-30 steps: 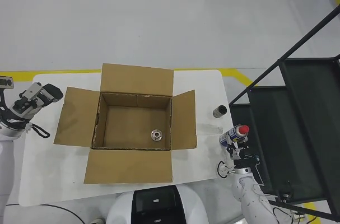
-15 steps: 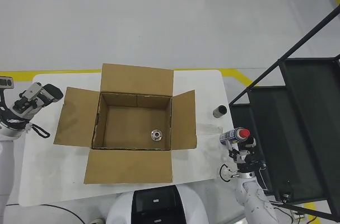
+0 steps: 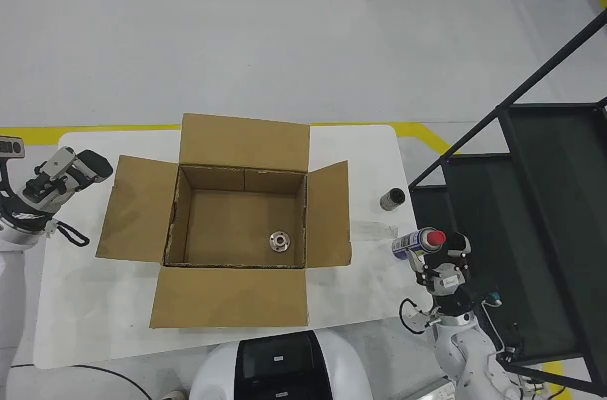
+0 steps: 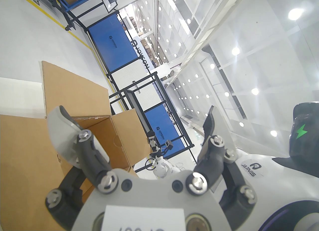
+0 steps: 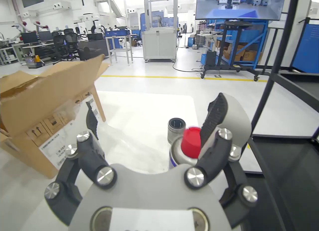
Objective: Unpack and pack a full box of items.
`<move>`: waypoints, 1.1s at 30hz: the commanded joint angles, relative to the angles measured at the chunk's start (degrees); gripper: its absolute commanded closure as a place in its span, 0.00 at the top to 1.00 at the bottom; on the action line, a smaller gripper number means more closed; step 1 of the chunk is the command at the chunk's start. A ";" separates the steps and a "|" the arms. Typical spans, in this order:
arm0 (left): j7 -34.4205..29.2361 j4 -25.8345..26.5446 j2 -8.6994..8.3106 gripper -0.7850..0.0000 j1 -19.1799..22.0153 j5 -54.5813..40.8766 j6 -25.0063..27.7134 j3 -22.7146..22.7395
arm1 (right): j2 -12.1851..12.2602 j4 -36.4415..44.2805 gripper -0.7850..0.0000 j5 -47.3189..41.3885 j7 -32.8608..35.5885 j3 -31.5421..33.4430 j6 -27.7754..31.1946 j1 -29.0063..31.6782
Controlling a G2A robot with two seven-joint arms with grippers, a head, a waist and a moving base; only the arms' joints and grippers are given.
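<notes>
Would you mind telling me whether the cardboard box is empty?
Not empty: one small round metal part lies on the floor of the cardboard box.

Top view: the cardboard box (image 3: 243,228) sits mid-frame on the table (image 3: 368,150), flaps spread out. A small flange (image 3: 279,240) lies inside, lower right of its floor. Right of the box is a linear bearing (image 3: 393,199). Just below that, a spray can (image 3: 419,241) stands at the table's right edge, with the right gripper (image 3: 443,265) just beside it. The left gripper (image 3: 68,172) is at far left, by the left flap. A shelf rack (image 3: 543,200) stands along the frame's right side.
</notes>
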State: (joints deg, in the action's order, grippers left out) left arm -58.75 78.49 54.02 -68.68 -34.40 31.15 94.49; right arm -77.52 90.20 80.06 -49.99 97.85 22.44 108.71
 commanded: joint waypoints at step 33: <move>0.00 0.00 0.00 1.00 0.00 0.00 0.00 0.00 | 3.28 36.31 1.00 -10.24 78.17 -8.01 14.82 -9.73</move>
State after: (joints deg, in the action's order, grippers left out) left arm -58.75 78.49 54.02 -68.68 -34.40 31.15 94.49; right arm -74.22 126.50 70.01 28.15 89.87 37.56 99.05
